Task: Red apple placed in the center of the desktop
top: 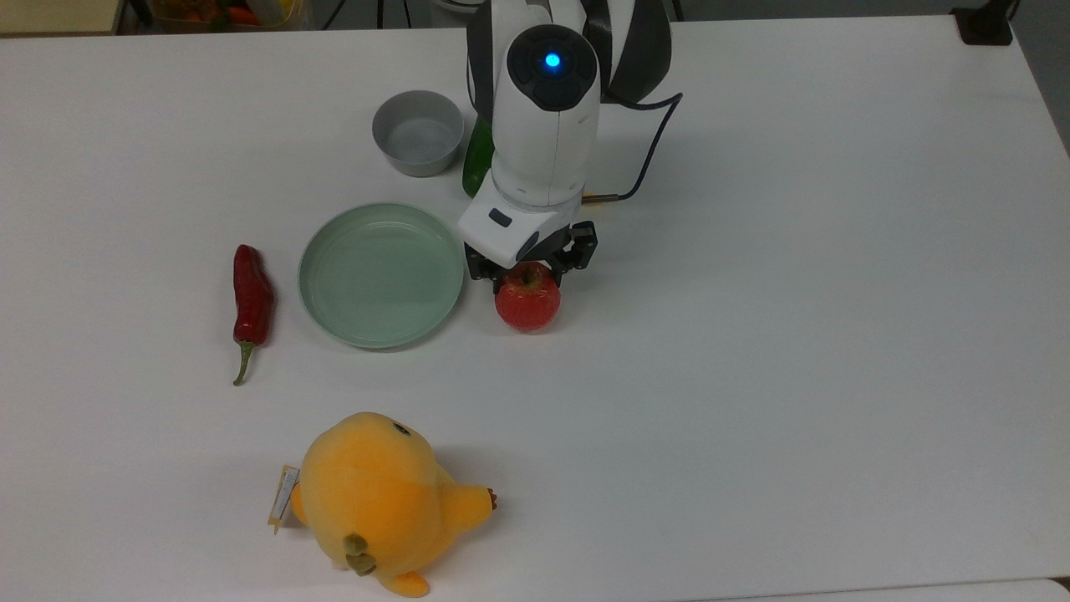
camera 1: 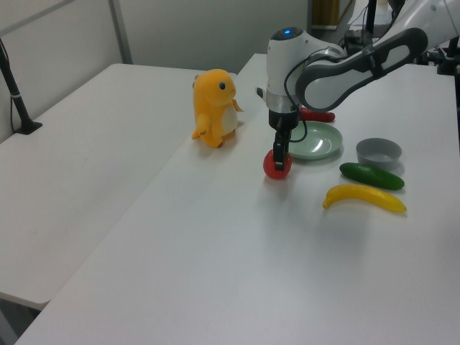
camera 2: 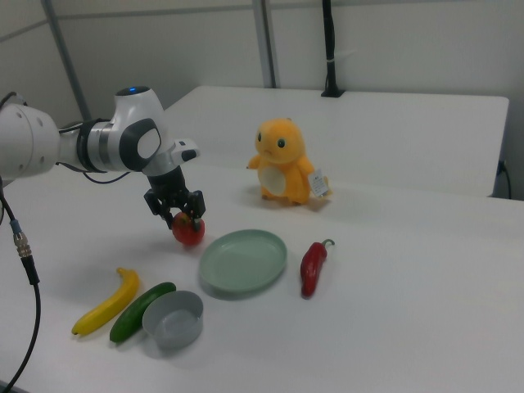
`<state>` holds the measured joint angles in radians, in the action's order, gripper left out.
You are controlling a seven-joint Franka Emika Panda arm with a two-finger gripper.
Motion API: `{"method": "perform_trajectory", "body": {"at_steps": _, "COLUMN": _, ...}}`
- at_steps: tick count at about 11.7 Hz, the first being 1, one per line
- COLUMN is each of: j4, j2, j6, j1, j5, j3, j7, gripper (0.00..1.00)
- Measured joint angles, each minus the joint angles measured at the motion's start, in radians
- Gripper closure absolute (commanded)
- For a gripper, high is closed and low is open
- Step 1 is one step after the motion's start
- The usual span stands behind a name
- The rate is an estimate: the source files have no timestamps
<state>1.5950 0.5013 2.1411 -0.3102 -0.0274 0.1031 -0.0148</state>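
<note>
- Your claw (top: 530, 269) sits right on top of the red apple (top: 527, 299), fingers closed around its upper half.
- Apple's bottom is touching the desktop (top: 794, 334).

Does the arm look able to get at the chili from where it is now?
Probably yes: the chili lies bare beyond the plate, nothing over it. But the hand is on the apple and must let go first.
</note>
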Motion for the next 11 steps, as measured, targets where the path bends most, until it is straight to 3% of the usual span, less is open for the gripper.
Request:
{"method": "perform_trajectory", "body": {"at_steps": 1, "j4": 0.001, "j2": 0.0, "j6": 0.0, "j1": 0.0, "j5": -0.003, "j3": 0.0, "j7": 0.0, "gripper": 0.0}}
{"method": "perform_trajectory", "body": {"at_steps": 7, "j4": -0.003, "j2": -0.022, "j6": 0.0, "j1": 0.003, "j5": -0.005, "j3": 0.0, "j7": -0.01, "gripper": 0.0}}
{"method": "perform_trajectory", "body": {"at_steps": 11, "j4": -0.014, "j2": -0.182, "j6": -0.131, "j1": 0.009, "j5": -0.005, "j3": 0.002, "j7": -0.053, "gripper": 0.0}}
